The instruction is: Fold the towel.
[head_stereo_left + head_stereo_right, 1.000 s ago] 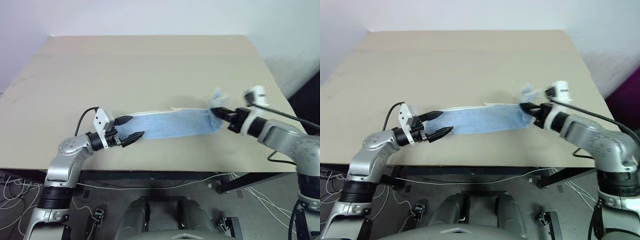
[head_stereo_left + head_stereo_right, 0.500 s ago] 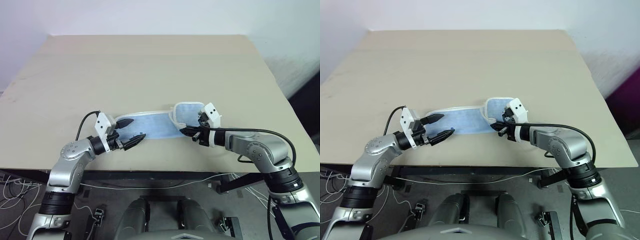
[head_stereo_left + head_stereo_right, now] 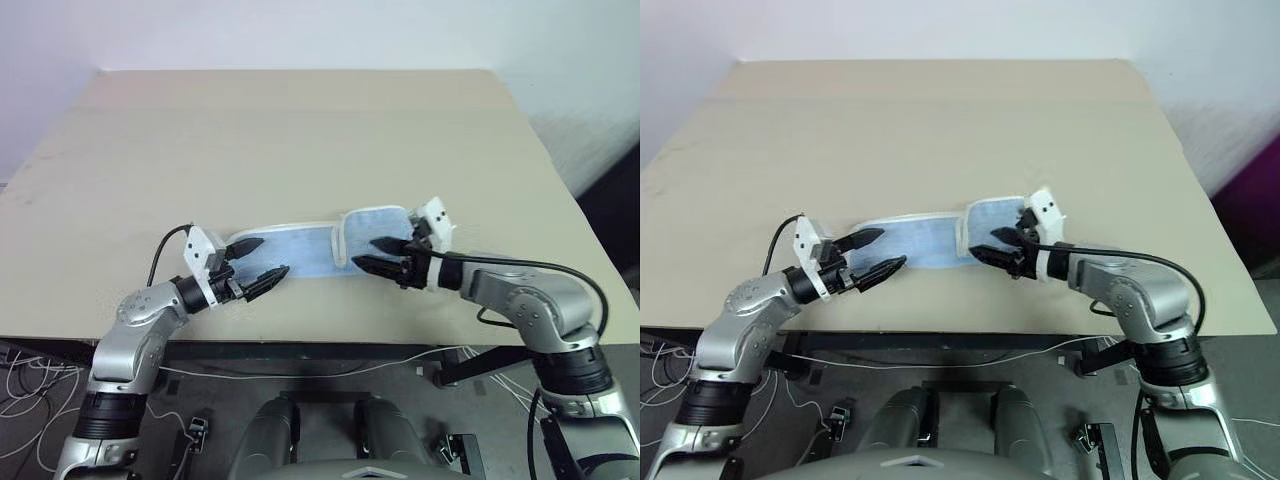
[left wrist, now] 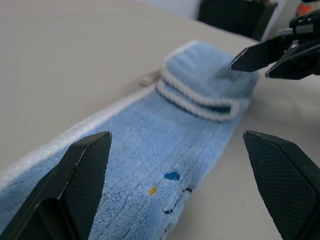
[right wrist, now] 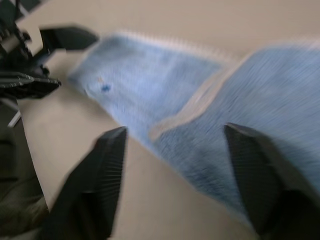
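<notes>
My left gripper [image 3: 260, 258] hangs low over the near part of the table [image 3: 300, 130], its two black fingers [image 3: 247, 243] spread wide apart with nothing between them, their tips at the left end of the towel [image 3: 300, 250]. The towel lies flat on the tabletop as a narrow light blue strip running left to right between my two hands, its white edging showing along the far side. In my left wrist view a small dark printed mark [image 4: 172, 176] sits on the terry pile close to my fingers. Toward the right, the towel's end is folded back over itself, so a doubled flap with a thick white rim [image 4: 197, 97] rests on top of the strip. My right gripper [image 3: 382, 255] reaches in from the right, pointing left, and its fingers [image 3: 372, 265] stand apart just over that folded flap, clamped on nothing; the cloth lies free beneath them on the table.
</notes>
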`<state>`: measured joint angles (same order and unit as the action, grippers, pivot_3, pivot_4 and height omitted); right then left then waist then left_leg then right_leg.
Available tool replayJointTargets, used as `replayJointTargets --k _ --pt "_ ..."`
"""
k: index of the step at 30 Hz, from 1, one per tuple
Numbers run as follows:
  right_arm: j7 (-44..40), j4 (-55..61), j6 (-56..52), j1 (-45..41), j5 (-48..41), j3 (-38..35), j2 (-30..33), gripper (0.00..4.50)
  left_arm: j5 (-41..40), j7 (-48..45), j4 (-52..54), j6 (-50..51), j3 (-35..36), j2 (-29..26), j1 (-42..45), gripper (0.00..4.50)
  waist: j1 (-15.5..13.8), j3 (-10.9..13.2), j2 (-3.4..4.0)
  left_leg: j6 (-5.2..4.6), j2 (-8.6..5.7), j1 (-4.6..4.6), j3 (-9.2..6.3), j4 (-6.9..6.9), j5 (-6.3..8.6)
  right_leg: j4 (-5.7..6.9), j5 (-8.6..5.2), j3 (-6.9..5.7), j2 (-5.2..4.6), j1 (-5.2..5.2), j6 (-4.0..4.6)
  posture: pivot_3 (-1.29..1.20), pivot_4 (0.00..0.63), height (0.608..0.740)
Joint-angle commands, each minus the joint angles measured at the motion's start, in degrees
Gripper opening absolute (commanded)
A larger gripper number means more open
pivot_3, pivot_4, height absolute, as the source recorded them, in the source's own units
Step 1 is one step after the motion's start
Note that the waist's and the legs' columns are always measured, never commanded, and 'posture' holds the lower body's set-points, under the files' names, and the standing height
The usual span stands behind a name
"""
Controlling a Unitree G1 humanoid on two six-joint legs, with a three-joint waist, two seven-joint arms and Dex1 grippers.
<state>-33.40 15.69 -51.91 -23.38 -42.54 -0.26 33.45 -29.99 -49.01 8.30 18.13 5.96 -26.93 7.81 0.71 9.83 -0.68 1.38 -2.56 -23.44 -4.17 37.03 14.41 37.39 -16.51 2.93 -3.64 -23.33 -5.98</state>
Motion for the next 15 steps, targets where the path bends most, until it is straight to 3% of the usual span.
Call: replayJointTargets --k 1,11,15 --pt "-0.9 -1.0 5.0 -2.4 1.1 -4.0 -0.7 3.14 -6.5 3.0 5.8 2.9 4.2 1.7 -2.3 4.41 0.1 0.0 0.00 0.00 0.00 0.00 0.00 0.00 0.00 0.00 0.00 0.00 0.00 0.01 0.00 0.00 0.150 0.740" --pt "-6.8 -23.0 25.2 -7.3 17.5 5.0 -7.9 0.02 -22.5 18.1 13.3 13.9 11.7 9.2 -8.8 4.41 0.1 0.0 0.00 0.00 0.00 0.02 0.00 0.02 0.00 0.01 0.00 -0.03 0.03 0.02 0.00 0.00 0.150 0.740" --pt "-8.9 -32.8 33.2 -7.4 24.2 8.5 -10.0 0.02 -23.8 23.1 16.3 15.4 11.4 11.1 -12.9 4.41 0.1 0.0 -0.01 0.01 -0.03 0.03 0.00 0.02 0.00 0.01 0.01 -0.03 0.03 0.03 0.00 0.00 0.150 0.740"
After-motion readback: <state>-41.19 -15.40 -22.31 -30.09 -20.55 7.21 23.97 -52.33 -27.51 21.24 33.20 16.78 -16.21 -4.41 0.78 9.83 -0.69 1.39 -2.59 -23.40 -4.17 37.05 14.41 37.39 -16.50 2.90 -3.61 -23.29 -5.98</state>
